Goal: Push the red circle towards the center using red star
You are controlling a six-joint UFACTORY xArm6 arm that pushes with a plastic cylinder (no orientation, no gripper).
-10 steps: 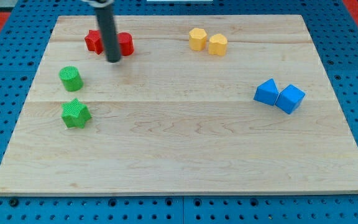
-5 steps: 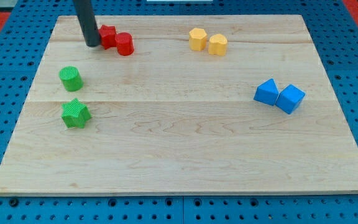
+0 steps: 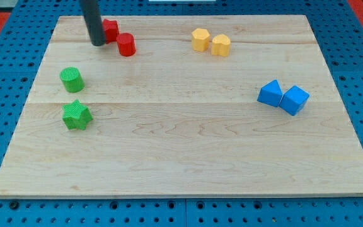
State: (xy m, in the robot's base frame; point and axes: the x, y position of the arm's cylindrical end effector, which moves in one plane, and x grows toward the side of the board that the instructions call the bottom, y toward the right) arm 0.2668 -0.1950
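The red circle [image 3: 126,45] stands near the board's top left. The red star [image 3: 109,30] sits just up and left of it, partly hidden by my rod; whether the two touch I cannot tell. My tip [image 3: 97,43] rests on the board at the star's lower left side, touching or nearly touching it, and left of the circle.
A green circle [image 3: 72,79] and a green star [image 3: 77,115] lie at the left. Two yellow blocks [image 3: 201,39] [image 3: 220,45] sit at the top middle. Two blue blocks [image 3: 271,93] [image 3: 293,100] sit at the right. The wooden board [image 3: 188,151] lies on a blue pegboard.
My tip went from between the two red blocks to the star's left side. The star shifted right and up toward the circle.
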